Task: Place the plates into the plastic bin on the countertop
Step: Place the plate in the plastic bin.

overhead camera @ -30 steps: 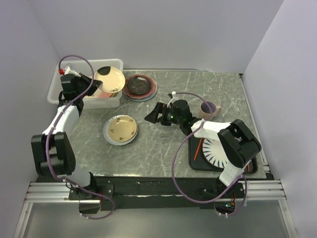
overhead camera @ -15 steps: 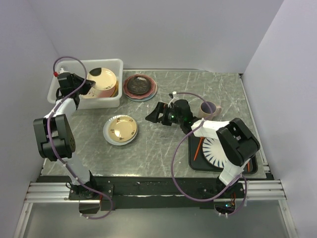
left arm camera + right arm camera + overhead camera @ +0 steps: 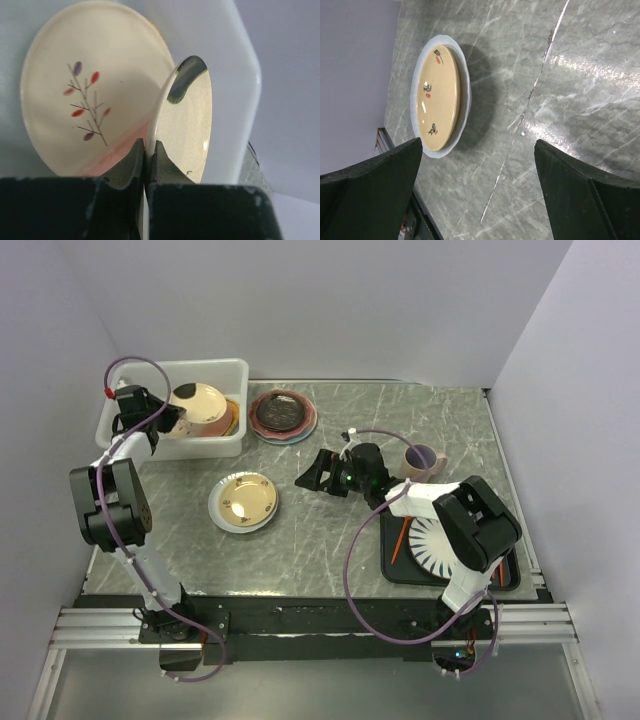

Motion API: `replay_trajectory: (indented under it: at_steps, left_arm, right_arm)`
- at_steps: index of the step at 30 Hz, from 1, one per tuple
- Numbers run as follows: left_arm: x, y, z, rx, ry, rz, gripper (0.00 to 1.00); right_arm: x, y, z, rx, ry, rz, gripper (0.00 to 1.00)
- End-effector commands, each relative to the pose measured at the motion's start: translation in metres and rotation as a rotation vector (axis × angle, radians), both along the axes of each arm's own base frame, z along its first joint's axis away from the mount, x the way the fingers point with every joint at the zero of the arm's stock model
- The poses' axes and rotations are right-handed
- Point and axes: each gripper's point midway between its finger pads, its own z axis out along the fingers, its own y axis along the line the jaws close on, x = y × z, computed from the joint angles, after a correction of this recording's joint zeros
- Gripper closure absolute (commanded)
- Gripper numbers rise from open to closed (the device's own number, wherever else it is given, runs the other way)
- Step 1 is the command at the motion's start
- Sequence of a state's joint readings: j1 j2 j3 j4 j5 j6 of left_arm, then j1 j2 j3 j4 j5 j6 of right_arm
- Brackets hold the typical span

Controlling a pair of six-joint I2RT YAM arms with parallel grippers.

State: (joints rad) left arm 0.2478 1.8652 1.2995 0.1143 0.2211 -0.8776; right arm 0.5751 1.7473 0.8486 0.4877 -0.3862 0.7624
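Note:
My left gripper [image 3: 168, 418] is shut on the rim of a cream plate [image 3: 200, 404] and holds it tilted, face up, inside the translucent plastic bin [image 3: 224, 368]. In the left wrist view the gripper [image 3: 150, 148] pinches that plate [image 3: 187, 120] edge-on, next to a cream plate with a branch pattern [image 3: 85, 95] leaning in the bin [image 3: 235, 75]. A tan-gold plate [image 3: 246, 498] lies on a white plate [image 3: 217, 512] on the countertop [image 3: 330, 540]. A dark brown plate lies on a pink plate and a blue one beside the bin. My right gripper [image 3: 318, 472] is open and empty, low over the countertop, facing the tan-gold plate [image 3: 436, 97].
A mug [image 3: 420, 458] stands at the right. A black tray [image 3: 392, 570] with a striped white plate [image 3: 440, 545] and an orange stick lies near the front right. White walls close in the countertop on three sides.
My left gripper has carried the cream plate from above the bin's right side down into the bin, further left. The right arm has not moved.

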Motion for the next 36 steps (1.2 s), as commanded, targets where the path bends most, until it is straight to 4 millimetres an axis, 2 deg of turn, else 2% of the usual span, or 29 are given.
replay_trajectory:
  at_steps: [1,7,21,24,25,26,30,35,36]
  left_arm:
    - [0.01,0.016,0.004,0.043,-0.002,0.033,0.99]
    - [0.011,0.02,-0.01,0.052,0.037,0.043,0.99]
    - [0.019,0.026,-0.025,0.077,0.093,0.041,0.98]
    - [0.021,0.025,-0.027,0.072,0.092,0.029,0.84]
    - [0.021,0.024,-0.029,0.072,0.101,0.025,0.74]
    - [0.018,0.023,-0.034,0.066,0.121,0.022,0.7]
    - [0.018,0.024,-0.034,0.068,0.123,0.022,0.54]
    - [0.014,0.029,-0.025,0.092,0.117,0.053,0.35]
    - [0.013,0.03,-0.022,0.096,0.112,0.057,0.28]
  right_arm:
    - [0.006,0.002,0.009,0.022,-0.035,0.003,0.0]
    - [0.008,0.002,0.01,0.014,-0.037,0.006,0.0]
    - [0.008,0.007,0.008,0.019,-0.026,0.027,0.0]
    - [0.007,0.007,0.008,0.02,-0.025,0.026,0.0]
    - [0.008,0.007,0.008,0.021,-0.023,0.026,0.0]
    - [0.007,0.008,0.008,0.021,-0.023,0.029,0.0]
    - [0.008,0.01,0.01,0.023,-0.026,0.032,0.0]
    - [0.009,0.016,0.01,0.02,-0.024,0.04,0.0]
    - [0.01,0.016,0.008,0.019,-0.021,0.04,0.0]
